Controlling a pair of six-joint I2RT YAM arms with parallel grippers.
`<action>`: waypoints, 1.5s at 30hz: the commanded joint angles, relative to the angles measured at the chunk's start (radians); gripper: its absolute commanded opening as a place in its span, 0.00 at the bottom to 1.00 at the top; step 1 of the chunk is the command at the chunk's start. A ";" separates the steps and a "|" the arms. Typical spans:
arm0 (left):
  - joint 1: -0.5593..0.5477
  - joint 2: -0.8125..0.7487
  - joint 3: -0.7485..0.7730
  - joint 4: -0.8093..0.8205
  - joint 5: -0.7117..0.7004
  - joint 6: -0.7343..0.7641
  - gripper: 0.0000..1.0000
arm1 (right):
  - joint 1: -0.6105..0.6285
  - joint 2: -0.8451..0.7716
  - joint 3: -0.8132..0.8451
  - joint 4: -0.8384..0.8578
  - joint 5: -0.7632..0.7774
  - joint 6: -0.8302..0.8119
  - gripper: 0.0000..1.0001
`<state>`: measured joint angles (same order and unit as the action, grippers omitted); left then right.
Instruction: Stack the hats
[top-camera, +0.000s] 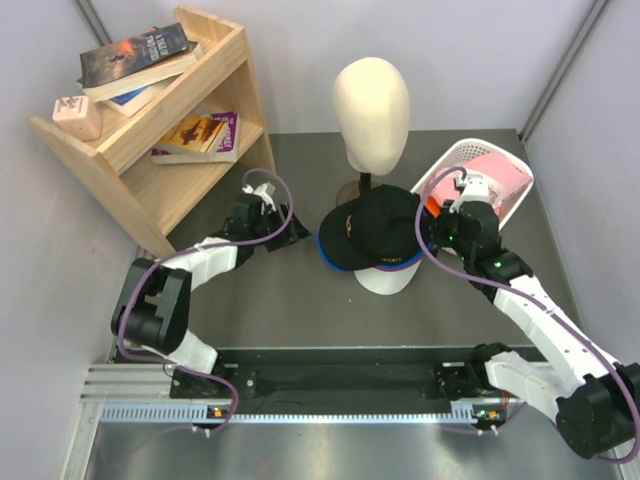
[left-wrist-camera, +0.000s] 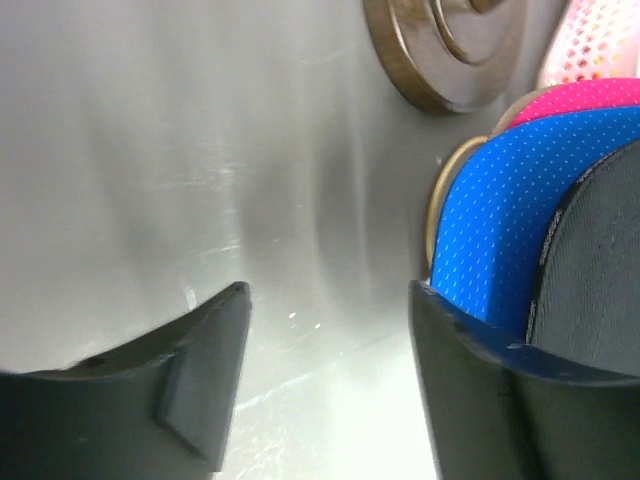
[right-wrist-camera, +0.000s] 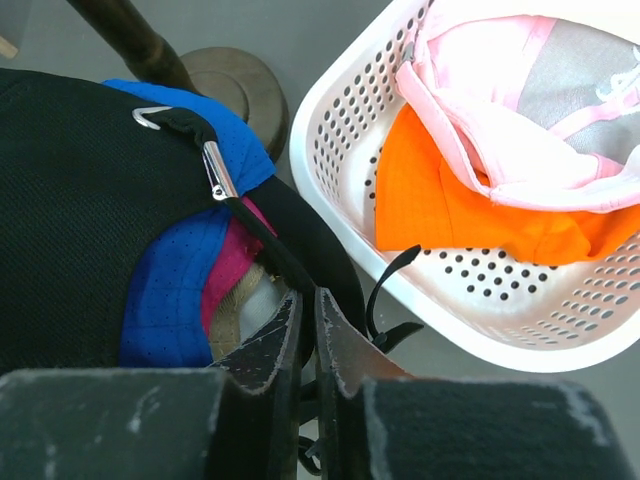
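Here, at the centre of the overhead frame, the black cap (top-camera: 375, 228) tops a pile of hats on the counter (top-camera: 300, 310), with the blue cap (right-wrist-camera: 160, 300), magenta cap (right-wrist-camera: 232, 270), tan cap (right-wrist-camera: 230, 318) and white cap (top-camera: 388, 278) beneath it, just below the mannequin head (top-camera: 371, 100). The right jaws are clenched on the black cap's rear strap at the pile's right edge, while the left jaws stand parted, low over the counter beside the brims at its left. At upper right, the white basket (top-camera: 455, 158) holds the orange bucket hat (right-wrist-camera: 450, 200) under the light pink cap (right-wrist-camera: 500, 120).
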<state>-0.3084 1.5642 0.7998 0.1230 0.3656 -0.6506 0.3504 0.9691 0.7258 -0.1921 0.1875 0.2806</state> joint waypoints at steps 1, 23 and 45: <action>0.003 -0.139 -0.005 -0.066 -0.135 0.049 0.76 | -0.022 -0.053 0.024 -0.118 0.052 -0.027 0.11; 0.008 -0.592 -0.217 -0.089 -0.521 0.140 0.99 | -0.267 -0.057 0.285 -0.258 0.124 -0.064 0.80; 0.008 -0.659 -0.289 -0.071 -0.524 0.149 0.99 | -0.620 0.735 0.489 0.174 -0.005 0.088 0.70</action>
<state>-0.3027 0.9245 0.5156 -0.0010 -0.1474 -0.5201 -0.2462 1.6665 1.1603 -0.1589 0.2268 0.3264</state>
